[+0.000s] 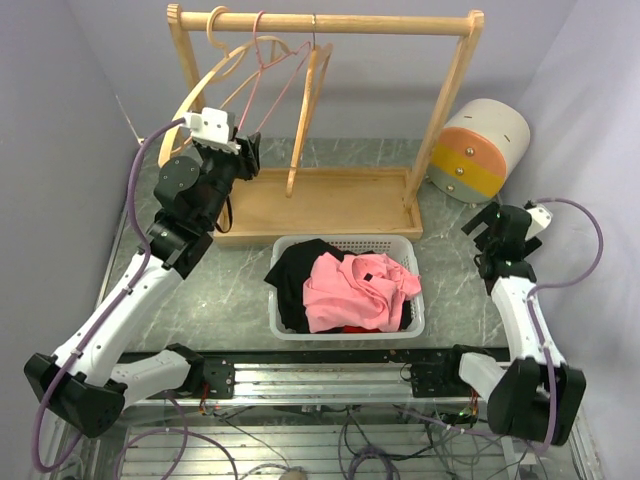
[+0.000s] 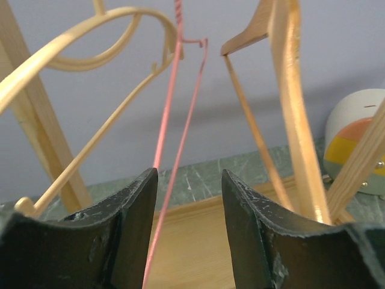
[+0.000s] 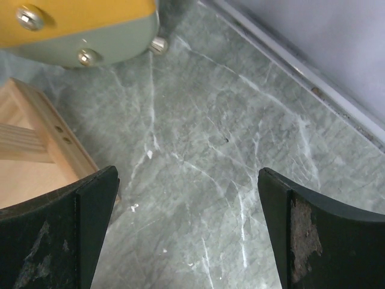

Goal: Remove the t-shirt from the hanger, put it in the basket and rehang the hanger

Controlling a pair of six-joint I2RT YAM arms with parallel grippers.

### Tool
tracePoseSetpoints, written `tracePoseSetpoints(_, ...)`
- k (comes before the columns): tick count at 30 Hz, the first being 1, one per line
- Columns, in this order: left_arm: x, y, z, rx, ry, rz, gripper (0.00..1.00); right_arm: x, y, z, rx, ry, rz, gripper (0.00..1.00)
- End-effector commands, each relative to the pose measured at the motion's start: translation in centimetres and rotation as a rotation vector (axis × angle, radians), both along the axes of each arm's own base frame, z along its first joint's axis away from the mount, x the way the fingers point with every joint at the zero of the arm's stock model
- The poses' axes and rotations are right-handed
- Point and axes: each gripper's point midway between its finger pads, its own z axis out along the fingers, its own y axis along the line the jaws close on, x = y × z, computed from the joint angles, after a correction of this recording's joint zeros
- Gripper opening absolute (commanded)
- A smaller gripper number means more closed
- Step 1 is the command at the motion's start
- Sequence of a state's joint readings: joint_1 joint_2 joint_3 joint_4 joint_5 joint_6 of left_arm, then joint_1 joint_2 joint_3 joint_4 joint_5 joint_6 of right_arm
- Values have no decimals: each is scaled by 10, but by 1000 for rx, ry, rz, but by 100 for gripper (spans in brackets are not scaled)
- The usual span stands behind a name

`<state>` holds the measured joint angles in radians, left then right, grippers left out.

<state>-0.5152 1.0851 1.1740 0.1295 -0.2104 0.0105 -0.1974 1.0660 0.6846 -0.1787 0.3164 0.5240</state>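
Observation:
A pink t-shirt (image 1: 358, 290) lies crumpled on a black garment (image 1: 298, 270) in the white basket (image 1: 345, 333). On the wooden rack's rod (image 1: 330, 22) hang three bare hangers: a curved wooden one (image 1: 200, 95), a pink wire hanger (image 1: 268, 85) and a second wooden one (image 1: 310, 100). My left gripper (image 1: 248, 152) is raised to the wire hanger. In the left wrist view its jaws (image 2: 189, 174) stand apart with the pink wire (image 2: 168, 120) running between them, close to the left finger. My right gripper (image 3: 187, 174) hangs wide open over bare marble at the right (image 1: 492, 228).
The rack's wooden base (image 1: 330, 200) sits just behind the basket. A round drum with yellow and orange faces (image 1: 480, 150) lies at the back right, near my right gripper. Grey walls close in on both sides.

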Motion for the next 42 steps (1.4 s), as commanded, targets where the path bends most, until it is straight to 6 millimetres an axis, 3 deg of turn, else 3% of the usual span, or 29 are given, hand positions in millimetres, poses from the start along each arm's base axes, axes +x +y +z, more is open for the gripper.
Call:
tracePoseSetpoints(1, 8, 29, 4, -90, -7, 106, 58, -9, -2, 30, -19, -134, -31, 100)
tracePoseSetpoints(6, 12, 79, -5, -221, -7, 260, 58, -21, -5, 36, -16, -141, -81, 100)
tracePoseSetpoints(11, -13, 132, -7, -276, -34, 485, 58, -21, -2, 40, -9, -160, -88, 100)
tracePoseSetpoints(16, -19, 162, -14, -227, 16, 637, 60, -23, 0, 35, 21, -150, -108, 100)
tracePoseSetpoints(23, 4, 222, -48, -278, 115, 749, 60, -24, 4, 38, 30, -158, -129, 100)
tracePoseSetpoints(25, 0, 251, -58, -312, 117, 838, 58, -25, 5, 39, 29, -159, -138, 100)
tracePoseSetpoints(27, -6, 267, -69, -328, 126, 914, 57, -25, 7, 40, 27, -162, -135, 100)
tracePoseSetpoints(37, -32, 289, -104, -392, 98, 1060, 56, -25, 27, 29, -17, -101, -140, 100)
tracePoseSetpoints(42, -23, 298, -130, -417, 124, 1083, 56, -26, 30, 26, -20, -81, -153, 100)
